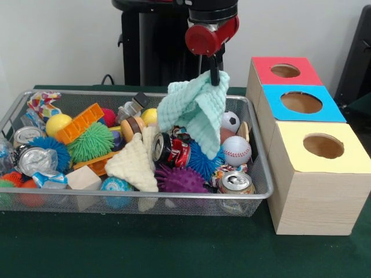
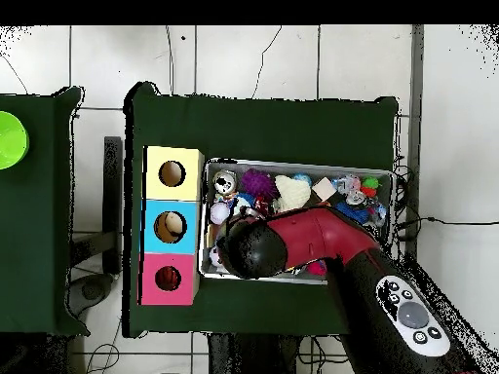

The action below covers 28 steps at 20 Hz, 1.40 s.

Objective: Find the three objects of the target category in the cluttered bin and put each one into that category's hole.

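Front view: my gripper (image 1: 215, 74) is pinched on the mint cloth (image 1: 194, 110), which hangs above the bin (image 1: 264, 188). No plush animal shows in the bin; the red-topped box's hole (image 1: 285, 70) lies just beside the bin's end. Risk, I judge: the cloth's hem drags cans out.

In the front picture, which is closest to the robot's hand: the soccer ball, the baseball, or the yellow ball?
From the hand, holding the mint cloth:
1. Soccer ball, just below, bin's right end.
2. Baseball, lower right.
3. Yellow ball, far left end.
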Tool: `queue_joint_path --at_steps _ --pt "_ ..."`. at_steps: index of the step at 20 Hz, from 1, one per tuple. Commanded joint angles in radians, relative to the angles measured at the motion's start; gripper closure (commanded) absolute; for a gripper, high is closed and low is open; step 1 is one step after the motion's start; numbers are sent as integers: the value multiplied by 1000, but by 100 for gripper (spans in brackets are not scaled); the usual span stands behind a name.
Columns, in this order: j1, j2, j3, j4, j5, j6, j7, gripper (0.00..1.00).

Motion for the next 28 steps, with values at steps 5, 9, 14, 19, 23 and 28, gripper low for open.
queue_joint_path --at_steps 5,9,14,19,23,28 --pt "-18 36 -27 -5 -17 -79 96 100" --pt "-22 35 -32 -5 -18 -80 89 100" --pt "-21 42 -46 -12 -17 -74 98 100" --pt "22 2 -104 -66 -120 45 14 100" --pt "28 -9 -125 -89 -162 79 -21 100" --pt "34 -12 -159 -125 -226 109 -48 100"
